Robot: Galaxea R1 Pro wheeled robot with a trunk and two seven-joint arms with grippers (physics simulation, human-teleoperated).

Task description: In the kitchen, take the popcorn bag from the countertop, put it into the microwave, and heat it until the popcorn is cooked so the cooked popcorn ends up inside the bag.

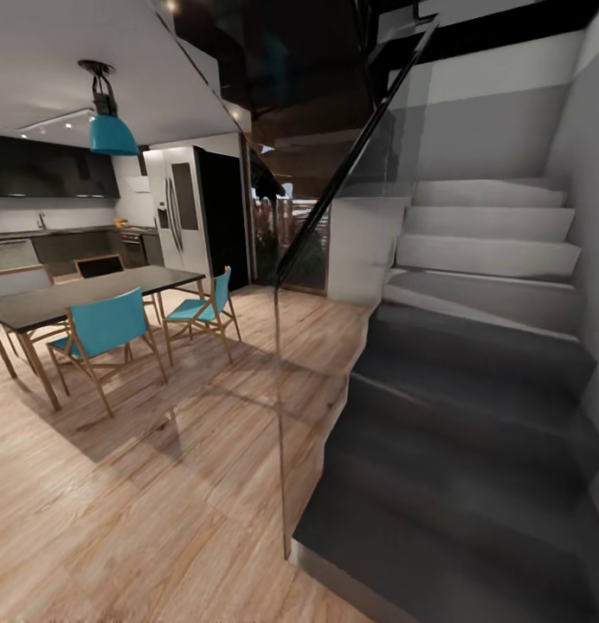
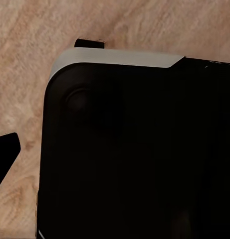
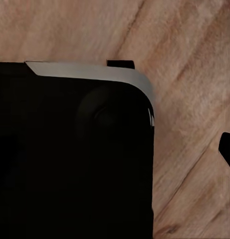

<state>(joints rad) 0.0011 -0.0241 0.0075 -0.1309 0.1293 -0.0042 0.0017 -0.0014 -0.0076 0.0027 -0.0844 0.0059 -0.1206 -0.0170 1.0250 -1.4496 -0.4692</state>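
The countertop is a grey slab over dark cabinets, far off at the back left of the head view, across the room. The popcorn bag and the microwave are out of view. Both wrist views look down on my own black base over the wooden floor. One dark fingertip of the left gripper pokes in at the picture's edge, and one dark fingertip of the right gripper does the same. How the jaws stand cannot be made out.
A dark dining table with blue chairs stands at the left, between me and the kitchen. A steel fridge is behind it. A glass balustrade and grey stairs rise at the right. Wooden floor lies ahead.
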